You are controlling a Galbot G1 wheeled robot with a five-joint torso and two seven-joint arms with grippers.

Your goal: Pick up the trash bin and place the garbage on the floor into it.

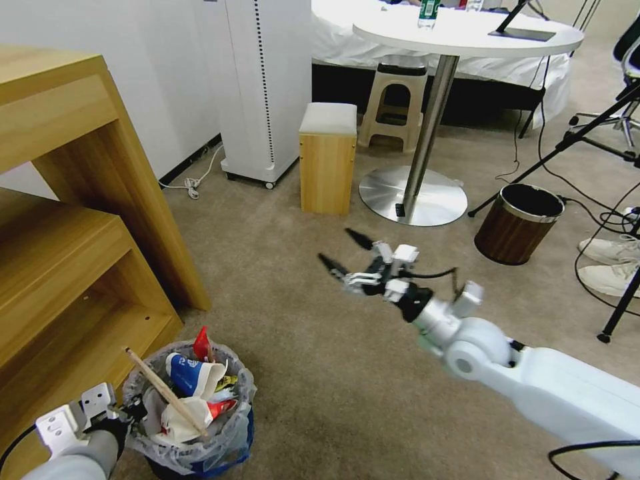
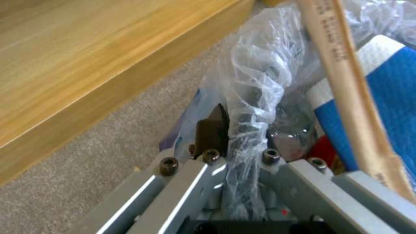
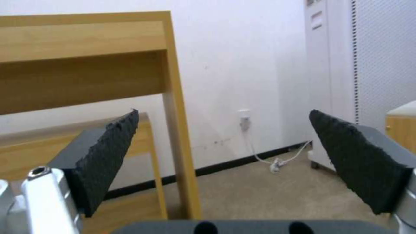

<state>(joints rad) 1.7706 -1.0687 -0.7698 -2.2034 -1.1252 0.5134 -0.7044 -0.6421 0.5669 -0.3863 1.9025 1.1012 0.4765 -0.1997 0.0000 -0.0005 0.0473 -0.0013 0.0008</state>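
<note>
Left gripper [image 1: 133, 408] is low at the robot's left, jaws clamped on the bag-lined rim of the trash bin [image 1: 193, 440]. In the left wrist view one dark fingertip [image 2: 212, 130] sits outside the crinkly bag [image 2: 255, 81], with the plastic bunched between the jaws; the other fingertip is hidden behind the bag.

The bin sits by the corner of the wooden shelf unit [image 1: 80, 220], over the beige carpet floor [image 1: 320, 373]. Can't tell whether its base is touching the floor or lifted.

The bin is full of garbage: blue-white paper cup [image 1: 190, 375], red wrapper [image 1: 201, 345] poking up at the far rim, crumpled white paper with a red bit [image 1: 193, 410], and a wooden stick [image 1: 163, 390] lying diagonally across the top, one end jutting past the rim toward the shelf unit. The left wrist view shows the stick [image 2: 342, 81] and blue-white cup [image 2: 377, 97] close up, just beside the gripped rim.

Right gripper [image 1: 343, 252] is held in the air over bare carpet mid-room, well apart from the bin, jaws spread wide and holding nothing. In the right wrist view, its black ribbed pads [image 3: 108, 152] are far apart, facing the shelf unit and white wall.

A brown wood-grain bin [image 1: 519, 223] with a metal rim stands farther off on the right, near the round table's base [image 1: 413, 195].
</note>
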